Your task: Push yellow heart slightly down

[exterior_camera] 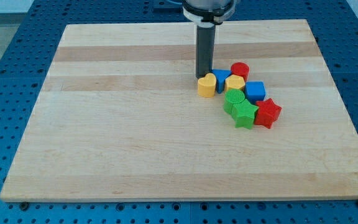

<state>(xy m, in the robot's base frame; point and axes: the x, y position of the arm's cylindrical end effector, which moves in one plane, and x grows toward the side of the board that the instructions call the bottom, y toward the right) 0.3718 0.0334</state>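
Tip [204,76] (bare rod, no pincer to open or close) touching, or nearly, the top edge of yellow heart [207,86], which sits at the left of the block cluster mid-board; downward push seemingly just starting, mostly left.

We are looking at a counter [135,124] of pale blond wood, banded with lighter and slightly darker strips running across the view. Around it a bright blue base [17,37] is showing, dotted with a regular grid of small dark holes. The rod [204,53] is showing dark grey, almost black, down to my tip [203,77]. The yellow heart [207,85] is glowing a warm yellow, as is the second yellow block [235,83]. We are seeing two blue blocks [221,77] [255,91], a red cylinder [240,70], a red star [268,113], a green block [234,98] and a green star [245,114], all plain and unpatterned.
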